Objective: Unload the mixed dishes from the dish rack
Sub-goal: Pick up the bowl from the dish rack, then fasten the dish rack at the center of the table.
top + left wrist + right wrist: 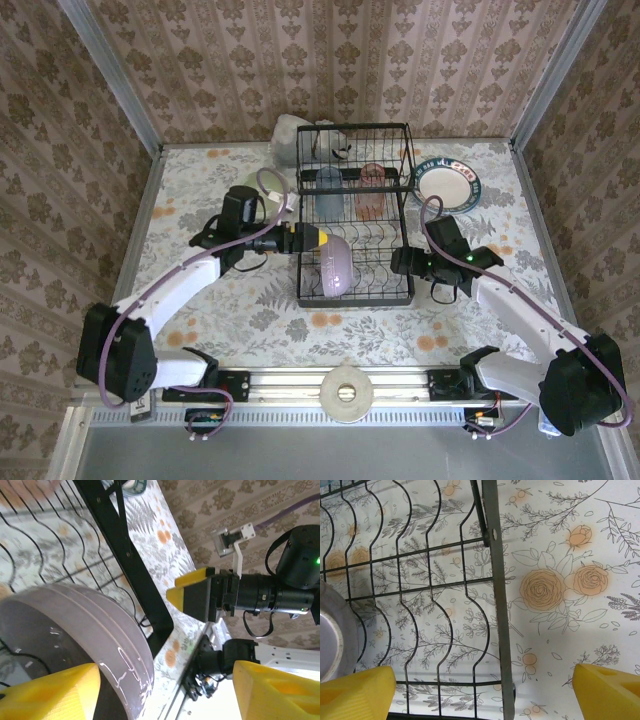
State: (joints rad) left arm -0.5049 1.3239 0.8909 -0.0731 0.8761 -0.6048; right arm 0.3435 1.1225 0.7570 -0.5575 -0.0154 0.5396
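Left claw (pixel 165 670) jaws apart, nothing clamped. Lavender bowl (pixel 75 625) sat between fingers, hard by one, well apart from other, in dish rack (pixel 355 140) lower tier. Best bet: center on rim, close firmly, lift clear of wires. Right claw (pixel 485 676) jaws apart, over rack edge rail.

Left gripper (pixel 316 238) and right gripper (pixel 399 262) face inward, jaws spread.

Left wrist view: lavender bowl (pixel 75 630) cut off at 8 o'clock; wires of the dish rack (pixel 125 555) blurred at 11 o'clock. Right wrist view: bowl cut off at 9 o'clock; fingertips (pixel 355 690) of the right gripper (pixel 482 675) cropped at 7 and 5 o'clock. Top view: grey-white lumpy object (pixel 290 128) partly hidden behind the rack at 12 o'clock.
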